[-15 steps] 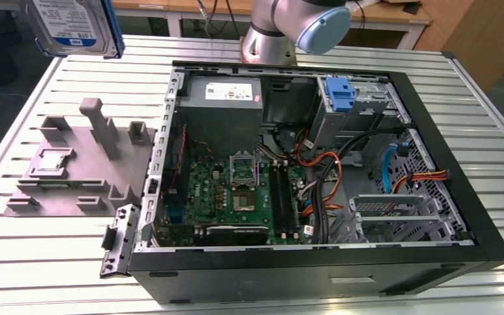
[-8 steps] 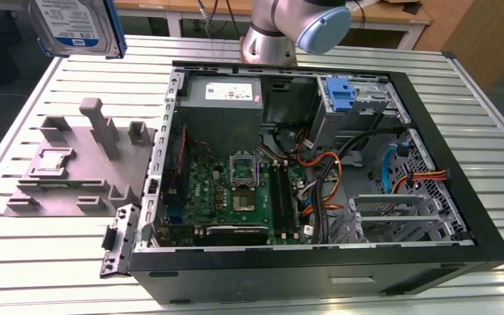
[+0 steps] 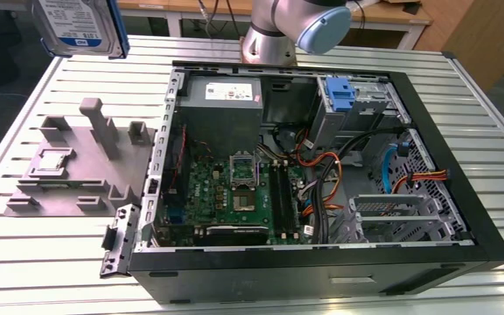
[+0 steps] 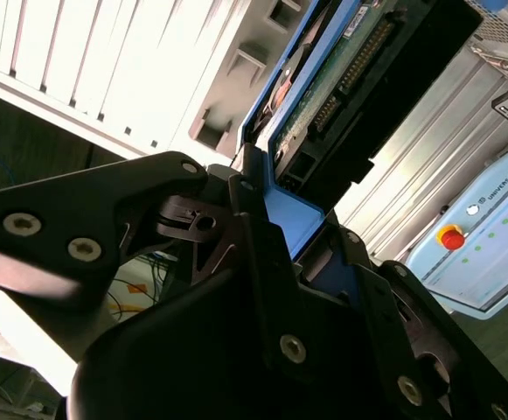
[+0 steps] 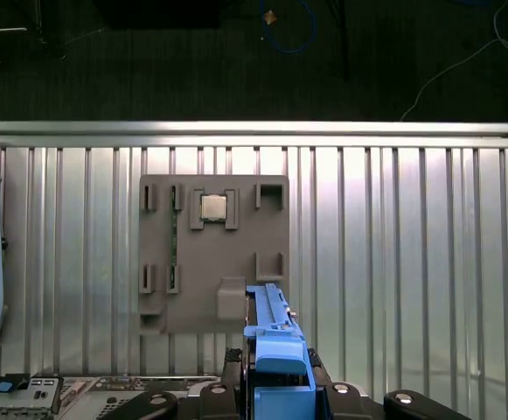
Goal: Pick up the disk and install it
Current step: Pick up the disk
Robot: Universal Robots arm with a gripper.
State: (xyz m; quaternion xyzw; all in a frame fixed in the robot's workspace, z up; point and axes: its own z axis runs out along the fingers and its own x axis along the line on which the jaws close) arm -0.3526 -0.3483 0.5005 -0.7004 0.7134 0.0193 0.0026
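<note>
The disk [image 3: 77,25], a silver drive with a white label and blue band in a blue carrier, hangs high above the table's far corner at the exterior view's left, beyond the grey fixture. In the second wrist view my gripper [image 4: 293,223] is shut on the carrier's blue end, with the disk's [image 4: 341,79] green circuit board and black body reaching away from the black fingers [image 4: 236,188]. The first wrist view looks down along the carrier's blue edge [image 5: 275,350], held in the gripper [image 5: 271,372], over the slatted table.
The open computer case [image 3: 322,262] lies on the table, with a power supply [image 3: 221,92], a blue bracket [image 3: 340,95] in the drive bay and a metal cage [image 3: 396,216]. A grey parts fixture [image 3: 77,170] [image 5: 214,254] holds a chip [image 5: 212,206]. A pendant [image 4: 490,236] lies nearby.
</note>
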